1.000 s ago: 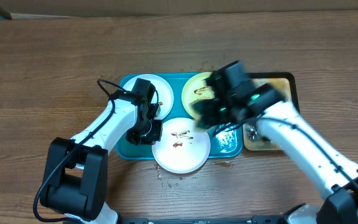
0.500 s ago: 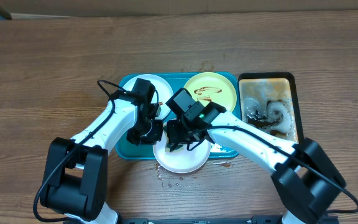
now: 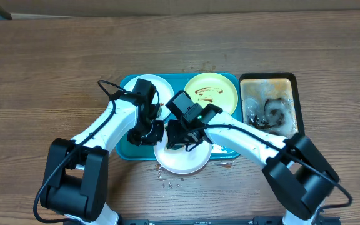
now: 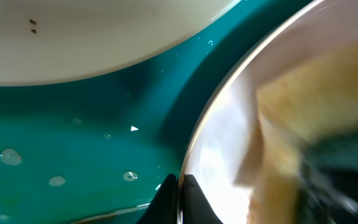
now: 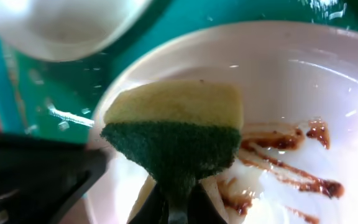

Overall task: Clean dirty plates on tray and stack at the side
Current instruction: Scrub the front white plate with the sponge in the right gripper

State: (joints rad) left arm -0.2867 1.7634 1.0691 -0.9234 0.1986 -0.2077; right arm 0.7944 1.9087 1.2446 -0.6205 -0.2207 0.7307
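While it lay on the near edge of the large teal-blue plastic tray (image 4: 73,130), overhanging the rim towards the robot, the front white plate (image 3: 181,161), round, shallow and streaked with brown sauce smears (image 5: 319,185), was held at its left rim by the left gripper (image 4: 179,198). The two black fingertips were pressed together on the thin edge. Over the same plate the right gripper (image 5: 171,208) was clamped on a rectangular sponge (image 5: 174,127), yellow foam on one face and dark green scouring pad on the other, gripped at its green side. The sauce streaks lay just to the right of the sponge. Whether the sponge touched the plate surface could not be told. In the left wrist view the sponge was seen only as a blurred yellow and dark shape to the right of the fingertips.

Beyond the left gripper, on the same tray, the rear white plate (image 3: 164,87) was set, close to the held plate but apart from it, with wet teal floor and water drops between them. Further out from the right gripper, at the tray's far right corner, the pale yellow-green plate (image 3: 220,94) was placed, a brown smear on it. To the right of both grippers, a smaller black-rimmed, brown-stained tray (image 3: 258,94) was seen just beside the teal one on the brown wooden table (image 3: 42,56).
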